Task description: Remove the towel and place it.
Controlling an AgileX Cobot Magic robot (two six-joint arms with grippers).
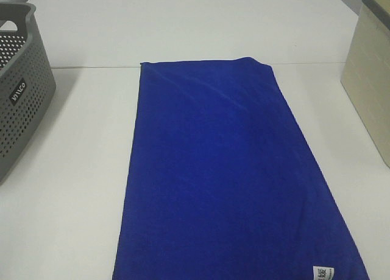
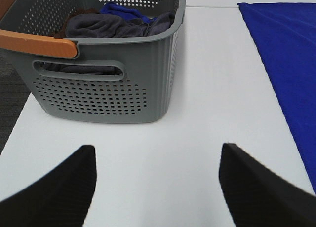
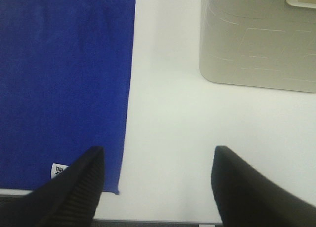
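Across the white table's (image 1: 79, 170) middle, royal-blue towel (image 1: 225, 170) laid flat, grey perforated basket (image 2: 108, 89) at left edge, beige bin (image 3: 256, 39) at right, left gripper (image 2: 158, 185) and right gripper (image 3: 158, 180) both spread, nothing held.

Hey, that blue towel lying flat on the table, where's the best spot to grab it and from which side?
Probably the near corners. The blue towel lies spread flat on the white table, so only its edges give a lip to pinch. The right gripper, open, hangs just beside the corner with the white label; coming down from above there looks easiest. The left gripper, also open, could take the opposite near corner.
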